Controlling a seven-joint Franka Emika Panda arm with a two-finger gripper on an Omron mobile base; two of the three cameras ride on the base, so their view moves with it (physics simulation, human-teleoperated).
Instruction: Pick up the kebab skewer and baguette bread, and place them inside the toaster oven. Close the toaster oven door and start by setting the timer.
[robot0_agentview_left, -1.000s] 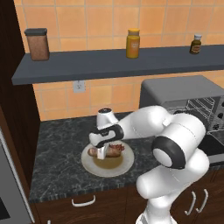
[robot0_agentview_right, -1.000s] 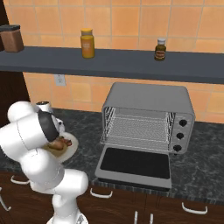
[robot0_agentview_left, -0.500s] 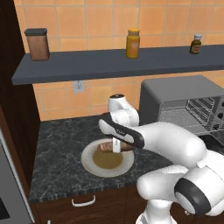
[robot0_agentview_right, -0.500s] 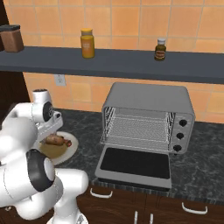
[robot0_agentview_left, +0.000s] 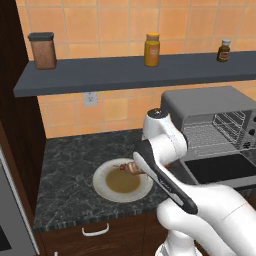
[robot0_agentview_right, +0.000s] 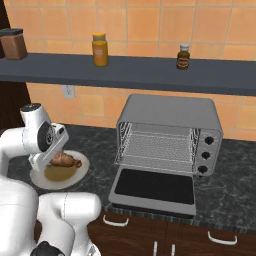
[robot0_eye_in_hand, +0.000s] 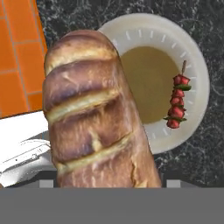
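1. In the hand view the baguette bread (robot0_eye_in_hand: 89, 113) fills the near field, its long axis running from 6 o'clock up towards 11 o'clock, straight out from the gripper; I judge the fingers are clasped wide across its lower end and carrying it, though the fingertips themselves are hidden under the loaf
2. Beyond it lies the plate (robot0_eye_in_hand: 199, 65), and the kebab skewer (robot0_eye_in_hand: 177, 105) rests on the plate's rim at about 3 o'clock of the dish, stick pointing towards 12, well apart from the bread
3. From the right base camera the gripper (robot0_agentview_right: 54, 159) hangs over the plate (robot0_agentview_right: 80, 172) with the loaf (robot0_agentview_right: 62, 159) in it; the toaster oven (robot0_agentview_right: 170, 132) stands off at 3 o'clock, its door (robot0_agentview_right: 152, 187) dropped flat open and the rack bare
4. The coming move turns on swinging the loaf towards 3 o'clock and feeding it endwise into the opening
5. In the left base view the arm covers the gripper; a brown end (robot0_agentview_left: 131, 166) peeks out beside it
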